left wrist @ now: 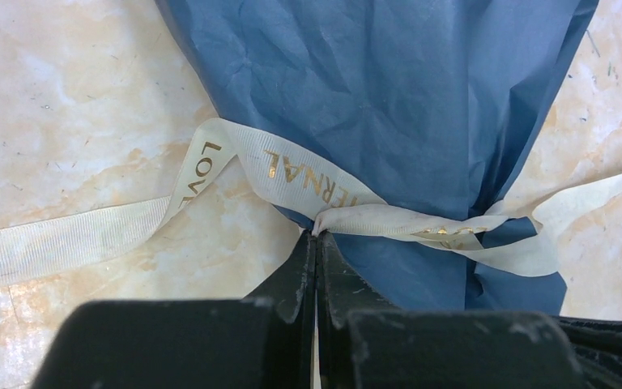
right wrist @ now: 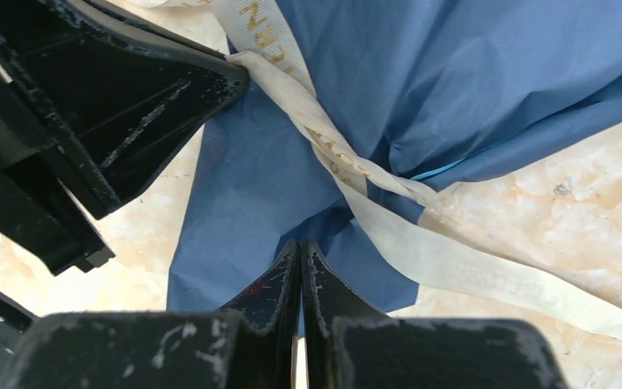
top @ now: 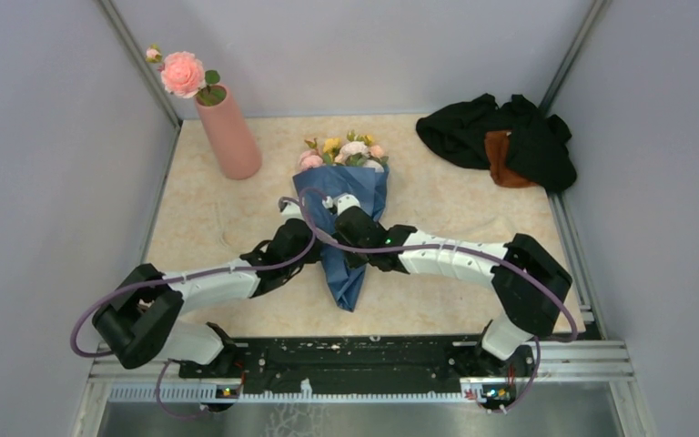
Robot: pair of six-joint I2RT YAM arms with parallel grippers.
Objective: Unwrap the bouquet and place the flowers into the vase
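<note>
At mid-tabletop (top: 437, 273), one bouquet (top: 370, 185) is laid flat: a crumpled blue paper cone with small pink, yellow and white flowers (top: 350, 150) at its far, wide end. One salmon-pink vase (top: 229, 137) is stood far-left, well apart. One cream ribbon (left wrist: 291, 174) is tied around the cone, with gold "LOV" and "ERNAL" readable. Of two pincers, the left pincer (left wrist: 316, 235) is clenched on the ribbon and the right pincer (right wrist: 300, 245) is clenched against the paper.

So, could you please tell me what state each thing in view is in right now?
Blue paper-wrapped bouquet: lying flat, not yet unwrapped.
Cream ribbon: wound round the paper, tails loose.
Salmon-pink cylindrical vase: upright, holding one large pink rose.
Black and brown cloth heap: crumpled.
Left gripper: shut on the ribbon.
Right gripper: shut, tips at the paper.
</note>
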